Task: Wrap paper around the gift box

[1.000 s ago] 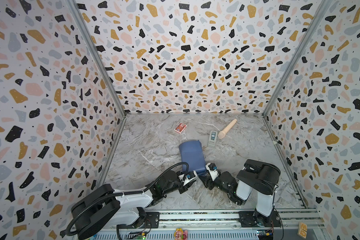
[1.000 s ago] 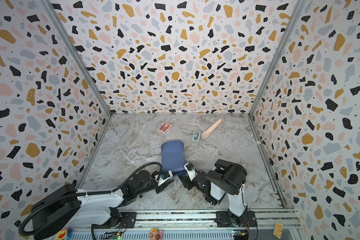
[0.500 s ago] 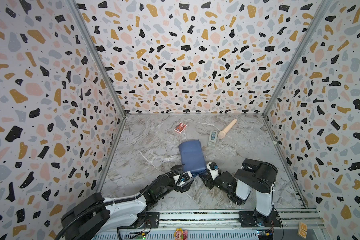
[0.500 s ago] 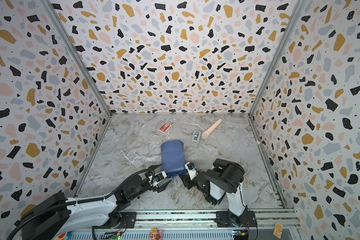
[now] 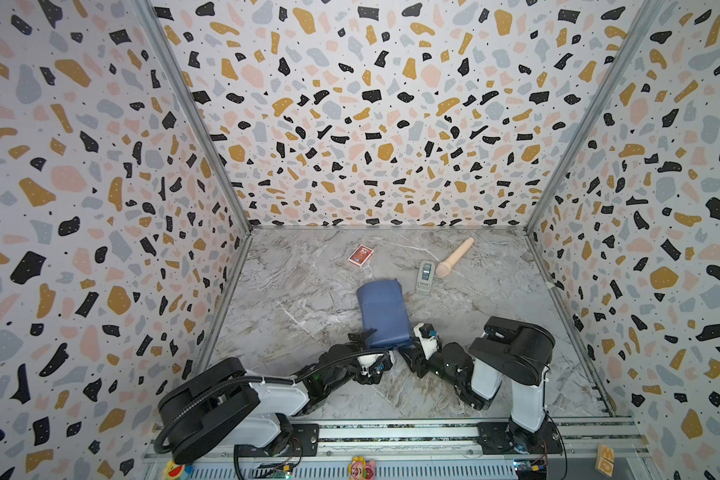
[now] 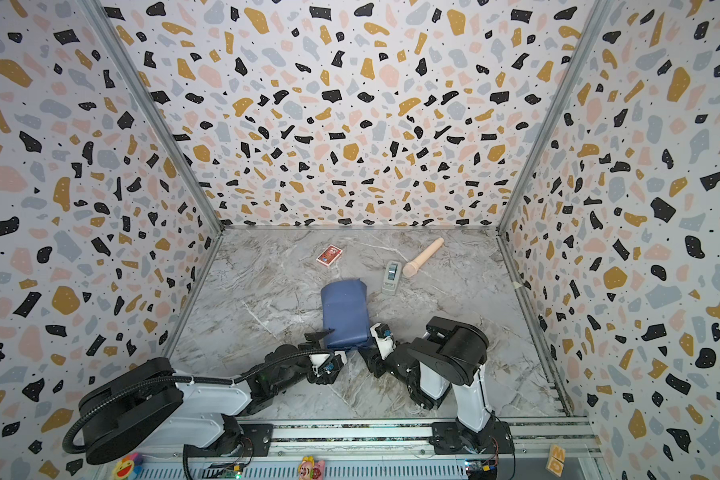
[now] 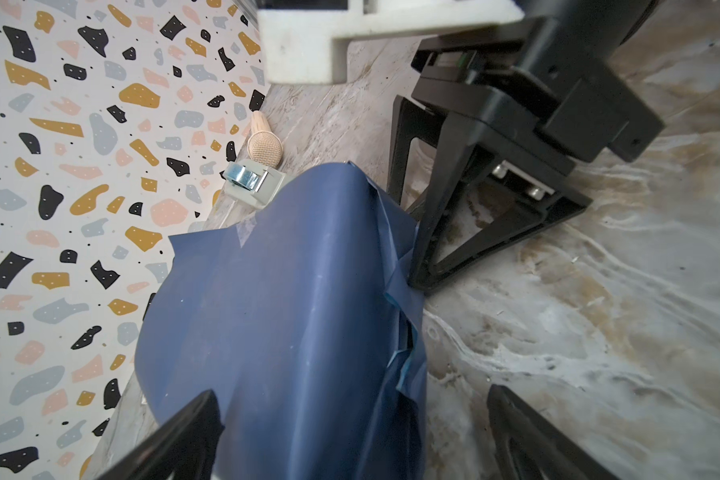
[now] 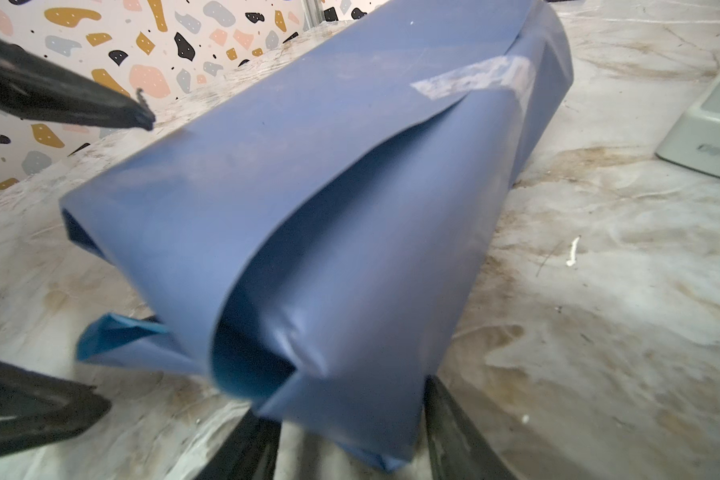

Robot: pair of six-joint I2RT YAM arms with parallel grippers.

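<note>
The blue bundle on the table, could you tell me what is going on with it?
Wrapping is under way: the paper is folded into a bundle, a tape strip holding its seam; the gift box is not visible. The left end effector is open at its near end; the right end effector straddles that end, grip unclear.

A red playing-card pack (image 5: 361,254) lies flat on the grey marbled tabletop (image 5: 300,299) near the middle of the frame in both top views. To its right, a pale grey tape dispenser (image 5: 425,277) sits just beside the mesh head of a beige microphone (image 5: 455,257) that slants up to the right. Terrazzo-print walls (image 5: 371,124) enclose the table, and a small wooden block (image 5: 604,459) stands at lower right.
</note>
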